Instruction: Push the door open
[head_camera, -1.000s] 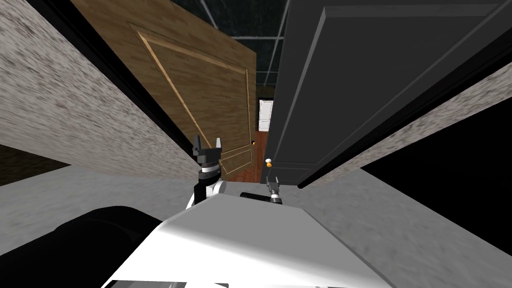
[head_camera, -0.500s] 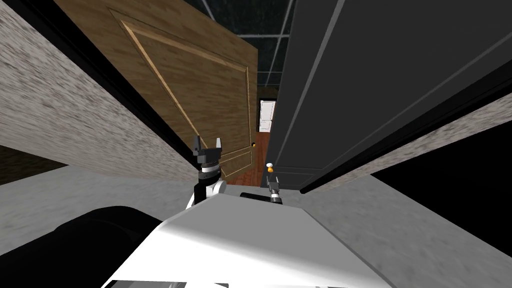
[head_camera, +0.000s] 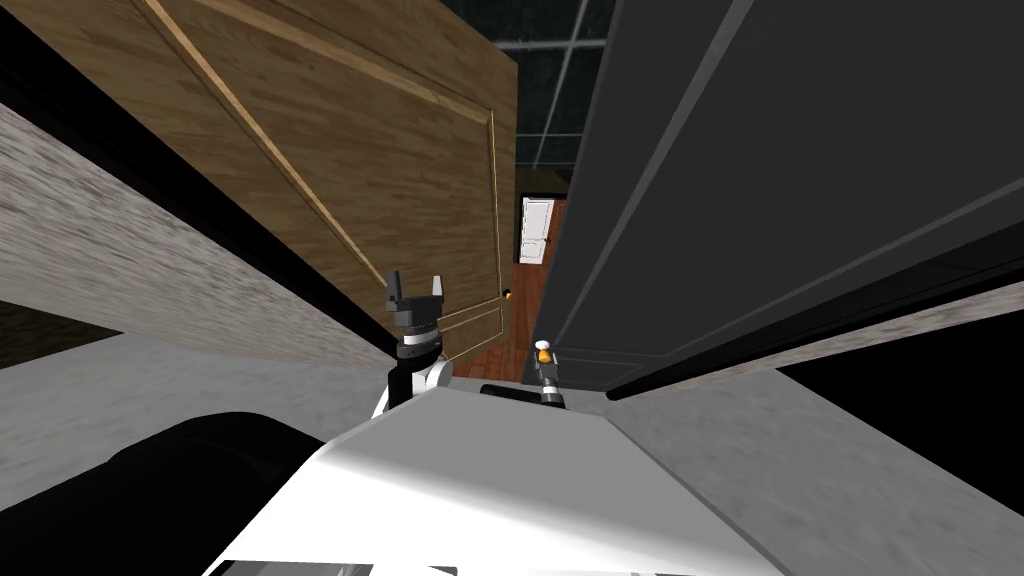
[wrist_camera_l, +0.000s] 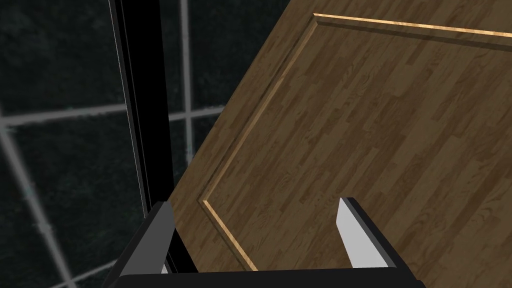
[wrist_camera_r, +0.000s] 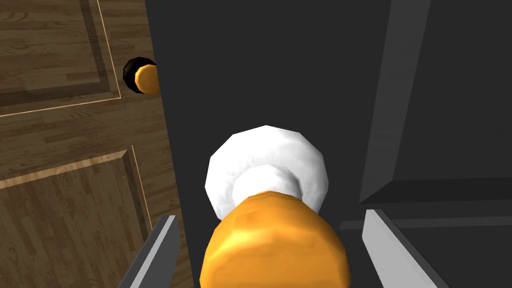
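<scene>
The left tool (wrist_camera_l: 255, 202) hangs with blades apart before the brown wooden door (head_camera: 400, 170), while the right tool (wrist_camera_r: 270, 220), blades spread, flanks the orange knob (wrist_camera_r: 272, 250) of the ajar dark grey door (head_camera: 760, 150), likely a stiff, heavy slab best pushed near that knob edge.

The place is the inside of a house, at a doorway between rooms. A brown wooden panelled door (head_camera: 400, 170) stands at 11 o'clock and a dark grey panelled door (head_camera: 760, 180) with a round orange knob (wrist_camera_r: 272, 250) at 1 o'clock. Between them, at 12 o'clock, a red-brown plank floor (head_camera: 520, 305) runs to a white panelled door (head_camera: 535, 230), and speckled grey-beige walls (head_camera: 130, 270) flank the opening at 9 and 3 o'clock.
</scene>
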